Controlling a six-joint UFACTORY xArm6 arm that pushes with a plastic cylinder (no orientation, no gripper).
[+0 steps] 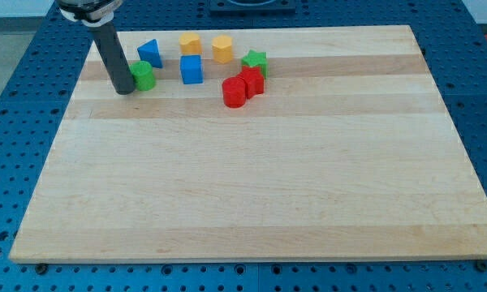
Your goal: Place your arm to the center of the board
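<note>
You're looking at the wooden board (pixel 252 178) with my tip (pixel 123 89) planted near its upper-left corner, the dark rod (pixel 110 53) rising from it toward the view's top. There are no jaws on this arm to be apart or together — it ends in that plain rod, so take every place from my tip instead. Just to the view's right of my tip, touching or almost touching the rod, you'll see the green cylinder (pixel 144 75). Slightly above and right of that is the blue triangular block (pixel 150 52), and further right the blue cube (pixel 191 69). Toward the view's top, beyond the cube, sit the yellow block (pixel 190 43) and the yellow hexagonal block (pixel 222 49), side by side but apart. Further right still, the green star (pixel 255 60) rests just above the red block (pixel 252 81), which touches the red cylinder (pixel 234 92) at its lower left. The board's centre — where the task wants my tip — lies well apart from it, down and to the view's right, below all the blocks.
</note>
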